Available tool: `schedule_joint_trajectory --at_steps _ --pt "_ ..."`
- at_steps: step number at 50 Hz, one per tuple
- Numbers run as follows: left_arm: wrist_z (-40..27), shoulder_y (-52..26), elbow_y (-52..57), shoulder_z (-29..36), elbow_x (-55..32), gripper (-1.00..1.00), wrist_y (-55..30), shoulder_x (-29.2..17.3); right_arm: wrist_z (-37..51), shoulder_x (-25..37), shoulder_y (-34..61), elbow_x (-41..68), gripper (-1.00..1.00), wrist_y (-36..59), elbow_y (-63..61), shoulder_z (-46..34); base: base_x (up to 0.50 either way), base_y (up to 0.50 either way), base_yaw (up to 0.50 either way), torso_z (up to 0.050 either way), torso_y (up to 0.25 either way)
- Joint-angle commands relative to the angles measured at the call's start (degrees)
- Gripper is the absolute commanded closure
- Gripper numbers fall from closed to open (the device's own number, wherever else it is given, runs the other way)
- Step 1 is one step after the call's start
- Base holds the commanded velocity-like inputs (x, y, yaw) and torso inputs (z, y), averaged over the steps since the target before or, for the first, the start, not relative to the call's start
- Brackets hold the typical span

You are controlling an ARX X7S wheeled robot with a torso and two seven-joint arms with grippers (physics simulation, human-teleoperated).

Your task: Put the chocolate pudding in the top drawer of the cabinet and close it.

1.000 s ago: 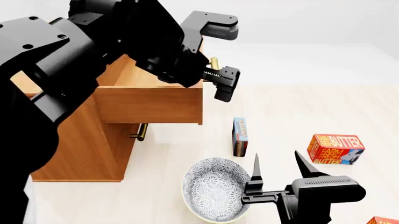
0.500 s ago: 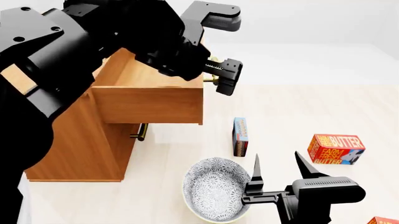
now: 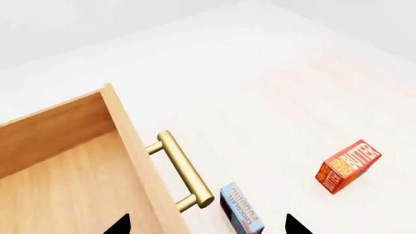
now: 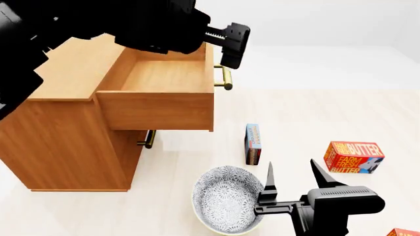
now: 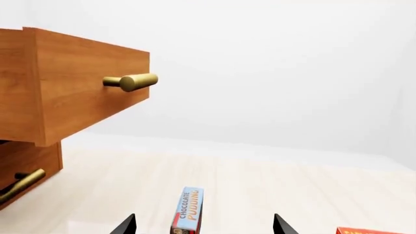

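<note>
There is one cabinet [image 4: 72, 142], big and brown, standing on the pale floor [image 4: 328, 113]. It has two drawers. The top drawer [image 4: 161, 101] is pulled out and you can see its bare wooden bottom. Its gold handle [image 3: 185, 170] sticks out from the front. The lower drawer has a gold handle [image 4: 147, 139] too and is pushed in.

There is one bowl [image 4: 223, 199] with a grey pattern. It sits on the floor near the cabinet.

There are two red butter boxes. One butter box [image 4: 352, 157] stands off to the side. The other butter box [image 4: 400, 232] only peeks in at the corner of the head view.

There is one chocolate pudding [image 4: 253, 143]. It is a thin blue box standing on its edge on the floor, between the cabinet and the first butter box.

The right gripper [image 4: 293, 183] is low, just beside the bowl. Its two fingers are apart and hold nothing. The pudding is a little way in front of it, not touching.

The left gripper [image 4: 226, 44] is up above the front of the top drawer, near its handle. Its fingers are spread wide with nothing between them. The pudding is on the floor well below it.
</note>
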Motion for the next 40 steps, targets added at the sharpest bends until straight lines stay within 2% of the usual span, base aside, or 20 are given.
schedule_joint_trajectory --at_steps 1,8,16,40 --pt "-11.9 2.3 21.4 -4.5 3.5 -1.0 11.5 -13.1 0.3 0.1 0.2 -0.2 -1.0 0.1 -0.2 -0.3 0.0 0.0 0.0 0.0 0.0" --pt "-18.4 4.7 33.3 -7.8 6.8 -1.0 19.5 -20.6 0.4 0.1 0.0 -0.3 -1.0 -0.4 0.2 -0.4 0.0 0.0 0.0 0.0 0.0" --pt "-22.0 7.4 43.8 -9.8 8.5 -1.0 24.0 -27.5 0.6 0.1 0.3 -0.4 -1.0 -0.3 0.4 -0.6 0.0 0.0 0.0 0.0 0.0" --pt "-26.9 14.9 70.7 -12.7 13.9 -1.0 32.3 -47.6 1.6 0.5 0.2 -1.2 -1.0 0.0 -0.4 -1.0 0.0 0.0 0.0 0.0 0.0"
